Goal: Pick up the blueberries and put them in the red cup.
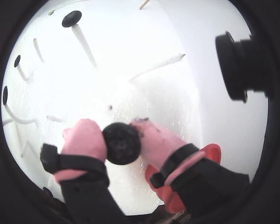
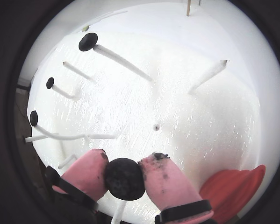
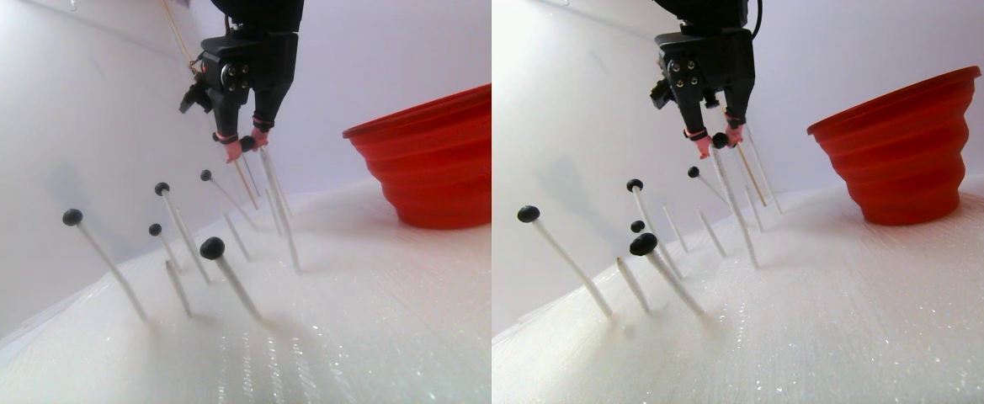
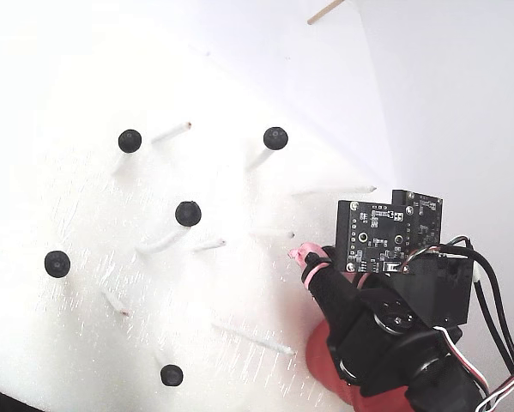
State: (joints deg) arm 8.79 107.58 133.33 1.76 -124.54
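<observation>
My gripper [image 2: 125,178] is shut on one blueberry [image 1: 122,142], a matte black ball pinched between the two pink fingertips [image 2: 86,172]. In the stereo pair view the gripper [image 3: 246,145] hangs high above the foam, left of the red cup [image 3: 433,168]. A white stick [image 3: 281,210] runs down from just under the held berry; whether they still touch I cannot tell. Several other blueberries [image 4: 188,213] sit on stick tips across the foam. In both wrist views the red cup [image 2: 233,191] is at the lower right, partly behind the gripper.
Slanted white sticks, some bare [image 3: 176,286], rise from the white foam base [image 3: 357,320]. A white wall [image 3: 79,101] stands behind. A black camera lens [image 1: 238,65] juts in at the right of a wrist view. A wooden stick [image 4: 325,11] lies at the far edge.
</observation>
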